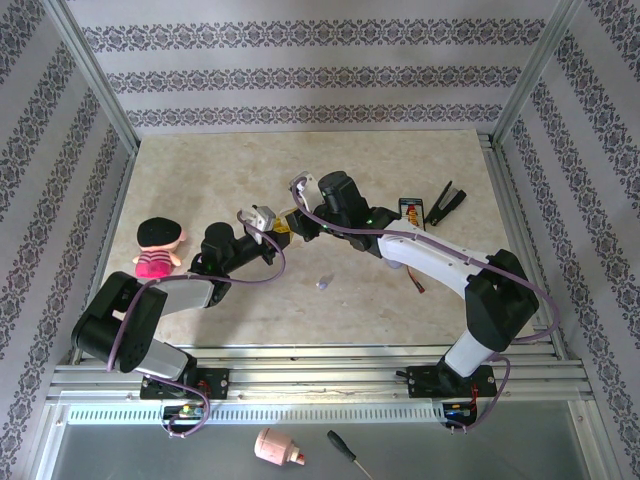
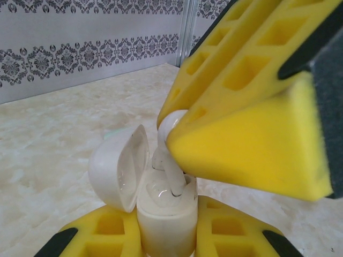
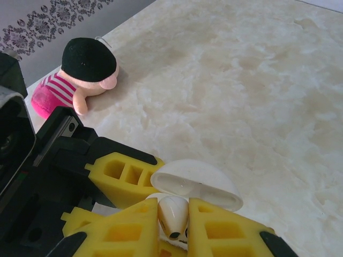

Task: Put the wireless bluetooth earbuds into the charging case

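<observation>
Yellow left fingers (image 2: 80, 238): clamped on either side of the white charging case (image 2: 166, 225), which is held upright above the middle of the tabletop (image 1: 400, 150) with its lid (image 2: 120, 166) swung open.
Right fingers (image 3: 128, 227): pinching a whitish earbud (image 3: 172, 214) at the tips, its stem reaching down into the case's open top, directly over the left fingers.
Lilac earbud (image 1: 322, 284): loose on the tabletop toward the near edge, apart from both sets of fingers.
Doll (image 1: 158, 247): beside the left edge.
</observation>
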